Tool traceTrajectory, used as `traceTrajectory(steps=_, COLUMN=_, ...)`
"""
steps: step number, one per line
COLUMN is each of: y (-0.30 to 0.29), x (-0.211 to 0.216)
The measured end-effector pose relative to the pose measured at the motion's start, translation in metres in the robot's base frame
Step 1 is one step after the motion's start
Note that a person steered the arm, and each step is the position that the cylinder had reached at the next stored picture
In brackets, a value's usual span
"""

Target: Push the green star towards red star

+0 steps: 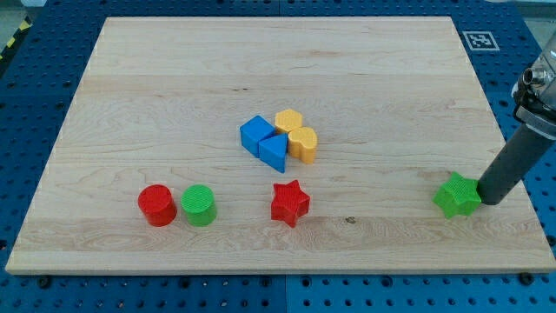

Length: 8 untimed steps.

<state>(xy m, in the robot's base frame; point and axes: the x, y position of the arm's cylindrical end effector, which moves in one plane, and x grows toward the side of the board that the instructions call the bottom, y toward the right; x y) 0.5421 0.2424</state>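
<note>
The green star [457, 195] lies near the view's lower right on the wooden board [174, 96]. The red star [289, 203] lies to its left, near the bottom middle. My tip [487, 200] is at the end of the dark rod that comes down from the view's right edge. It stands right against the green star's right side, on the side away from the red star.
A blue cube [256, 134], a blue triangular block [274, 151] and two yellow blocks [288, 121] [302, 143] cluster at the board's centre. A red cylinder [156, 205] and a green cylinder [198, 205] stand at the lower left. The board's right edge is just beyond my tip.
</note>
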Motion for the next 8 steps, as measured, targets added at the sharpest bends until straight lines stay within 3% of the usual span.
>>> traceTrajectory(steps=4, y=-0.047, x=0.003)
traceTrajectory(steps=8, y=-0.135, x=0.003)
